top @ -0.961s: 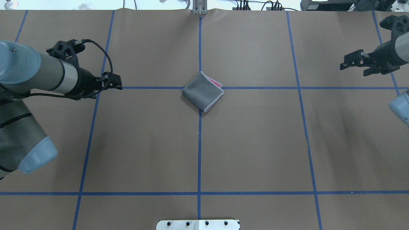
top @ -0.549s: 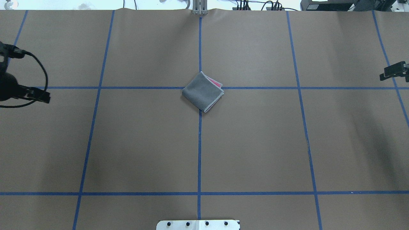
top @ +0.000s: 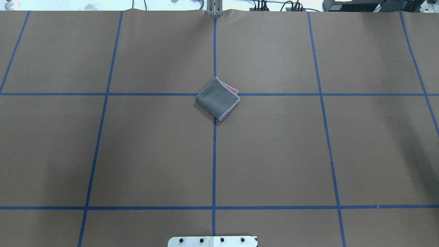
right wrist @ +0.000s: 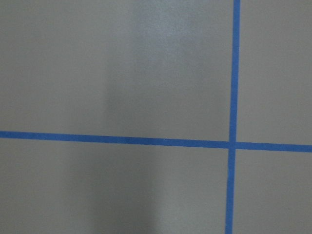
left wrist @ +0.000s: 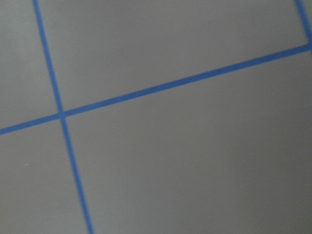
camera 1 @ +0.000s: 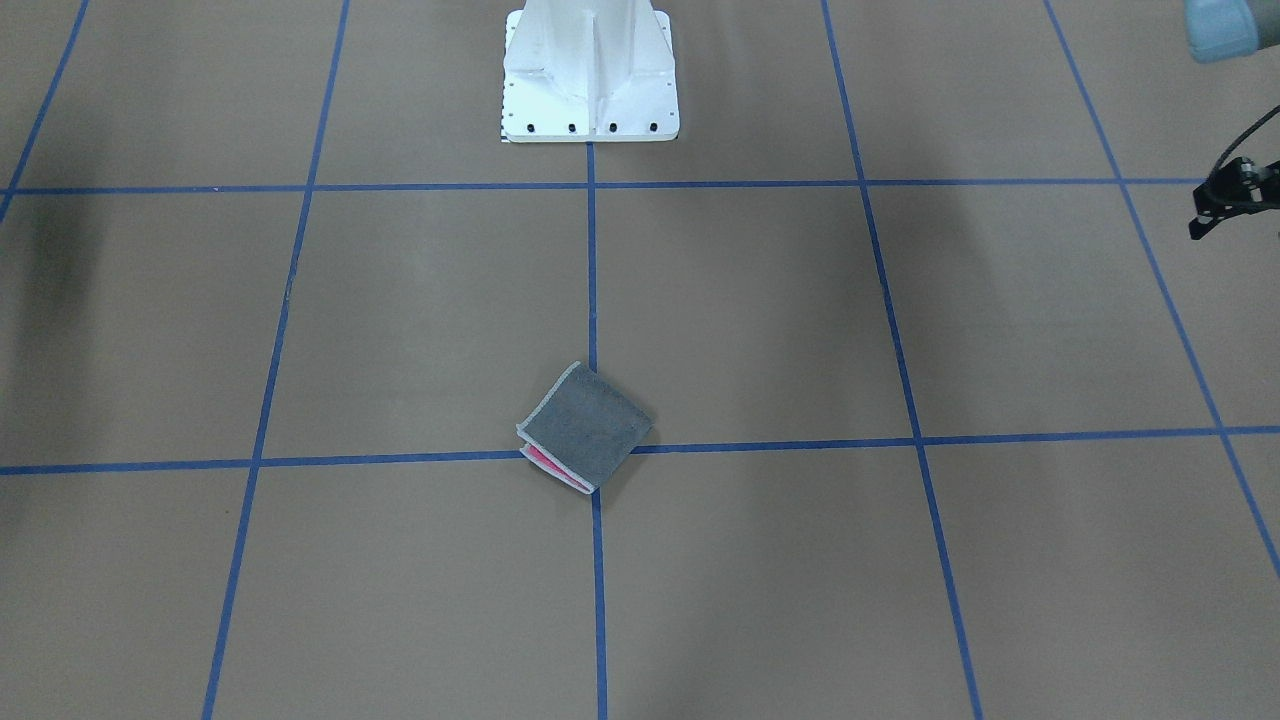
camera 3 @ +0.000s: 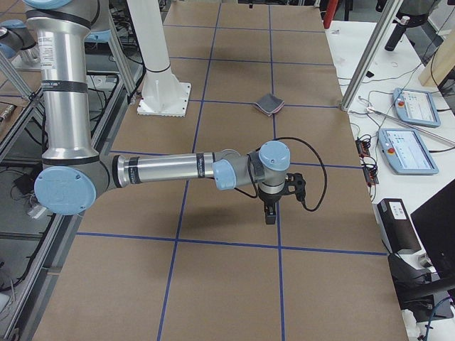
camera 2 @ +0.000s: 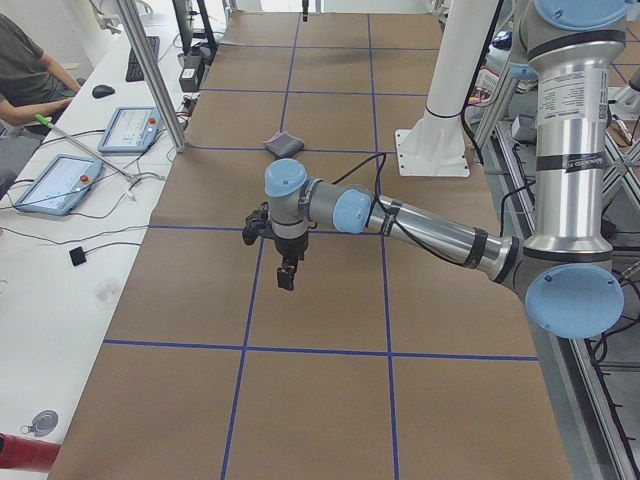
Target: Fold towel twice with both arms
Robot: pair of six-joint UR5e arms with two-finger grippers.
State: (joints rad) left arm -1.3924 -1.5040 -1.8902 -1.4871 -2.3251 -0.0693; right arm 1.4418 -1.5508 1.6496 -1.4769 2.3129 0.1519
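Left gripper (camera 2: 286, 278) and right gripper (camera 3: 269, 215) have both pulled out of the overhead view in the last second. They now hang over bare table (top: 103, 154) at opposite ends, well clear. Can't tell jaw width on either. Towel (top: 217, 98) hasn't moved: small square mid-table on the tape lines (top: 274, 94), grey out, pink sliver at one edge. Looks like both folds are done and the arms are retracting.

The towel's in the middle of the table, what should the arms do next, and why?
Probably just park: the towel already lies as a small folded square, grey side up, pink showing at one edge, and the left gripper and right gripper hang over the table, far from it.
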